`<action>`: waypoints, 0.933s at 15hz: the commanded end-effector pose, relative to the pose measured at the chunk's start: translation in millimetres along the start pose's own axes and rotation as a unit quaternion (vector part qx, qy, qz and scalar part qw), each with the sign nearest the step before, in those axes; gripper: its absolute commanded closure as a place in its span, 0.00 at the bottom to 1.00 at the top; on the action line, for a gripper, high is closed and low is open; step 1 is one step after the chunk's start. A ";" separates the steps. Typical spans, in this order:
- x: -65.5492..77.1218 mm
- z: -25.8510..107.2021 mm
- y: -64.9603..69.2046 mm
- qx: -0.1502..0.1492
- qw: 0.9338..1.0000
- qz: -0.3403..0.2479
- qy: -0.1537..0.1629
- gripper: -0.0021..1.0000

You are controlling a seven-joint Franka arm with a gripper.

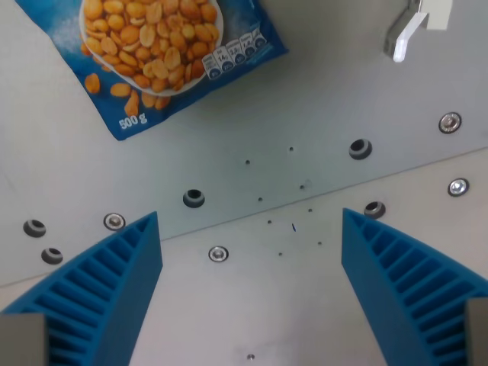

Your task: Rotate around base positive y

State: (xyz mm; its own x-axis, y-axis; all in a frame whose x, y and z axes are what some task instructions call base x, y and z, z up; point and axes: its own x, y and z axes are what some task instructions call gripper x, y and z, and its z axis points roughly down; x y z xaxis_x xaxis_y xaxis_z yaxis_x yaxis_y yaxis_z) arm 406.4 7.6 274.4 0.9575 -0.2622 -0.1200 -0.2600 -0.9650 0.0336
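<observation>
In the wrist view my gripper is open and empty, its two blue ribbed fingers wide apart at the bottom left and bottom right. It hangs above a grey metal table with screw holes. A blue peanut bag marked 500 g lies flat at the top left, well beyond the fingertips and partly cut off by the frame's top edge.
A white-grey bracket or lever sticks in at the top right. A seam runs slantwise across the table between two plates. Bolts and open holes dot the surface.
</observation>
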 end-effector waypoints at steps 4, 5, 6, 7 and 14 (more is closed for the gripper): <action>6.1 -7.0 -0.8 -0.035 0.992 0.001 -0.125 0.00; 6.1 -7.0 -0.8 -0.037 0.991 0.001 -0.131 0.00; 6.1 -7.0 -0.8 -0.039 0.990 0.001 -0.138 0.00; 6.1 -7.0 -0.8 -0.041 0.989 0.001 -0.144 0.00; 6.1 -7.0 -0.8 -0.053 0.981 0.001 -0.188 0.00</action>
State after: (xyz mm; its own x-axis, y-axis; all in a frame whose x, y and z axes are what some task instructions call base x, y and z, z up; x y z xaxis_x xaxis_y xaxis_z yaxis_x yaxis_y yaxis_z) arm 405.8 9.1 274.2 0.9243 -0.2583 -0.2809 -0.2483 -0.9661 0.0710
